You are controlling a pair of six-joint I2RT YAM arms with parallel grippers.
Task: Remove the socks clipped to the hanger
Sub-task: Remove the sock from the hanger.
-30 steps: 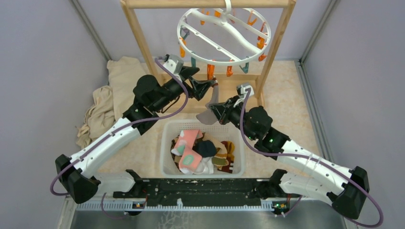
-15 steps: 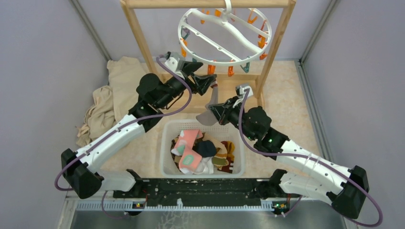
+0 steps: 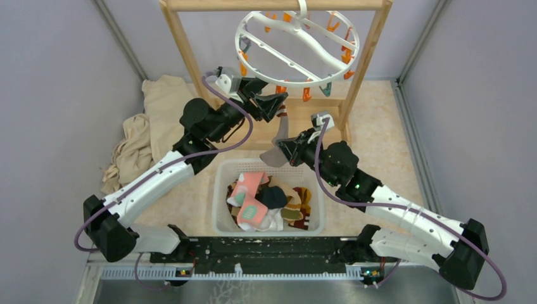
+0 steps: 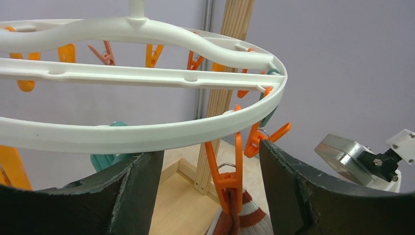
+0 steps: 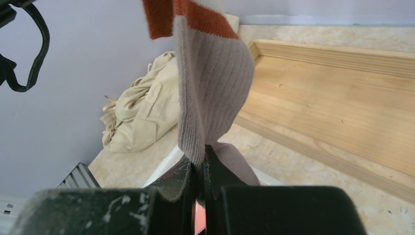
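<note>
The white perforated basket (image 3: 221,202) sits on the worktop (image 3: 380,126) right in front of the two arms. It holds a jumble of socks (image 3: 273,197) — pink ones on the left, one with a teal patch, a navy one in the middle, something white underneath and a mustard-and-brown one towards the right. They lie piled over one another, so I can't count them.

Behind the basket stands the wooden frame (image 3: 187,60), and the hanger (image 4: 147,129) hangs from its top bar. It is a white ring with curved crossbars, and orange and teal clips (image 4: 154,55) dangle round its rim. One orange clip (image 4: 226,171) on the near side grips the red-and-white striped cuff of a grey sock (image 3: 277,149), which hangs down towards the basket's far edge.

The right tool (image 5: 201,169) is pinched tight on the lower end of that grey sock, the fabric squeezed between its two fingers. The left tool (image 3: 277,106) is up just under the ring with its jaws spread wide — one finger either side of the orange clip, neither plainly touching it, and nothing in its hold.

Off to the left, against the wall, lies a crumpled heap of beige cloth (image 3: 142,136).
</note>
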